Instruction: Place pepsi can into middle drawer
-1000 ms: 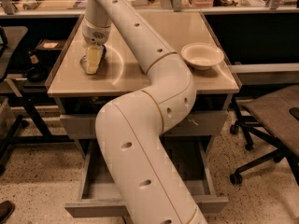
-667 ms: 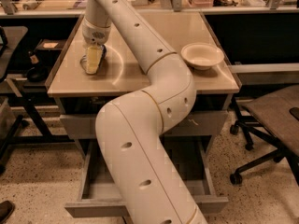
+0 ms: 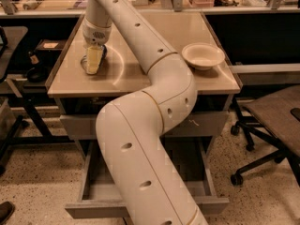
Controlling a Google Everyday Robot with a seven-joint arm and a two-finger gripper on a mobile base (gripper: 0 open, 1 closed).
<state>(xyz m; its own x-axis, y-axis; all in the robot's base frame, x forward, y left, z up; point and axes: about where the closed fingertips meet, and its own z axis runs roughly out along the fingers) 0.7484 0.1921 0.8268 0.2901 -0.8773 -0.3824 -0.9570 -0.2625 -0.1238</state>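
The gripper (image 3: pixel 93 60) is hanging low over the left part of the tabletop (image 3: pixel 79 86). The bowl (image 3: pixel 203 55) is sitting on the right part, well apart from it. Below, the middle drawer (image 3: pixel 93 209) is standing pulled out frontward, beneath a closed drawer front (image 3: pixel 213 124). A chair (image 3: pixel 274 116) is standing right of the cabinet.

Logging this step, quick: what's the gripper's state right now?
Gripper: low over the left side of the tabletop; it is shut; whether it is holding something cannot be told.
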